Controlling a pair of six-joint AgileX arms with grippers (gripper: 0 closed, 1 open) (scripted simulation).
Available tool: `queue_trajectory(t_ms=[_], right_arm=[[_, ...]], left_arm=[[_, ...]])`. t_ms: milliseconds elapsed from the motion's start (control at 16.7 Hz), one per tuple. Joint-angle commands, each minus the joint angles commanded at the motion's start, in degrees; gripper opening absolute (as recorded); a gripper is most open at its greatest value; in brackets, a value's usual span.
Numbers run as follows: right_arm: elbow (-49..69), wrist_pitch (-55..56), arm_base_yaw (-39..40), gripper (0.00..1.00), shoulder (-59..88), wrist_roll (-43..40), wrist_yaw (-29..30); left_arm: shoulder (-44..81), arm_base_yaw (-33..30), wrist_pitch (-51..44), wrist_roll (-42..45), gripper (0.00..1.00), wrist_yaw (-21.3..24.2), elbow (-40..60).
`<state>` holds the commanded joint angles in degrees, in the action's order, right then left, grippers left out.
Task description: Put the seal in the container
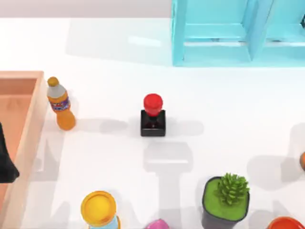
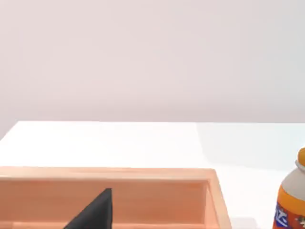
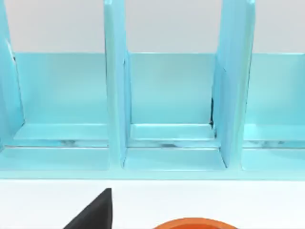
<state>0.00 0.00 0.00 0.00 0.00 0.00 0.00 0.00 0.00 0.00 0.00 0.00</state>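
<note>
White counter (image 1: 228,114), nothing started: the seal (image 1: 153,116) stands upright mid-counter, untouched, well apart from my left pincer (image 1: 5,162) parked over the wooden tray (image 1: 28,129); its opening I cannot tell. Grasp and placing remain.

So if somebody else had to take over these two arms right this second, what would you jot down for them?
Left gripper: over the wooden tray at the table's left edge, holding nothing.
Right arm: parked at the right, facing the blue rack.
Seal: upright mid-table, untouched, apart from the orange bottle to its left.
Done: nothing yet.
Left: grasp the seal and set it in the container, probably the wooden tray.
</note>
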Motion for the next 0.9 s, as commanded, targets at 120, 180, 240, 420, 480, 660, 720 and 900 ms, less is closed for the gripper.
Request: queue_trajectory(t_ms=[120, 180, 240, 420, 480, 660, 720, 900], right_arm=[[0.0, 0.0, 0.0, 1.0, 0.0, 0.0, 0.0], [0.0, 0.0, 0.0, 1.0, 0.0, 0.0, 0.0], [0.0, 0.0, 0.0, 1.0, 0.0, 0.0, 0.0], [0.0, 0.0, 0.0, 1.0, 0.0, 0.0, 0.0], [0.0, 0.0, 0.0, 1.0, 0.0, 0.0, 0.0], [0.0, 0.0, 0.0, 1.0, 0.0, 0.0, 0.0], [0.0, 0.0, 0.0, 1.0, 0.0, 0.0, 0.0], [0.0, 0.0, 0.0, 1.0, 0.0, 0.0, 0.0]], left_arm=[[0.0, 0.0, 0.0, 0.0, 1.0, 0.0, 0.0], [0.49, -0.12, -0.33, -0.12, 1.0, 0.0, 0.53], [1.48, -0.37, -1.0, -0.35, 1.0, 0.0, 1.6], [7.7, -1.92, -5.22, -1.83, 1.0, 0.01, 8.31], [10.75, -2.69, -7.29, -2.55, 1.0, 0.02, 11.58], [22.25, -5.57, -15.13, -5.27, 1.0, 0.06, 23.89], [26.8, -6.72, -18.25, -6.35, 1.0, 0.07, 28.74], [41.97, -10.55, -28.65, -9.95, 1.0, 0.12, 44.84]])
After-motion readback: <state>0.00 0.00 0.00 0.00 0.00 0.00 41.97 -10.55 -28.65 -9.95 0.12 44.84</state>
